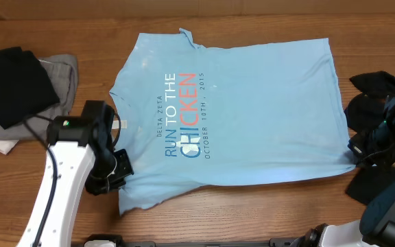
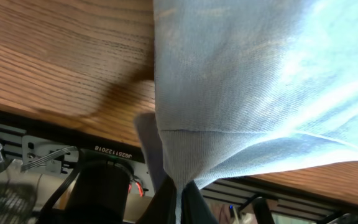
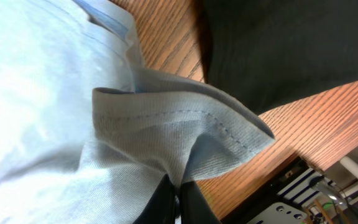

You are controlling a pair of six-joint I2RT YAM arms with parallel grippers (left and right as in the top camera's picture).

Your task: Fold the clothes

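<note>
While the wooden table [image 1: 252, 213] fills your overhead view, the light blue T-shirt [image 1: 266, 116] lies across its middle with its near edge lifted off the table, printed side up, collar toward the left, with no fold made in it yet. You have both ends in hand. The left gripper [image 2: 179, 190] is pinched tight on a seamed edge at the shirt's left end, and the right gripper [image 3: 178, 186] is clamped on a stitched hem corner at the right end. I judge the first fold is only being set up.

A heap of black, grey and white garments [image 1: 19, 89] sits at the far left. Black cloth [image 1: 372, 103] lies beside the right arm, partly covered by it and cut off at the frame edge. How many pieces each heap holds is unclear. From above, both sets of fingertips are hidden under the arms.
</note>
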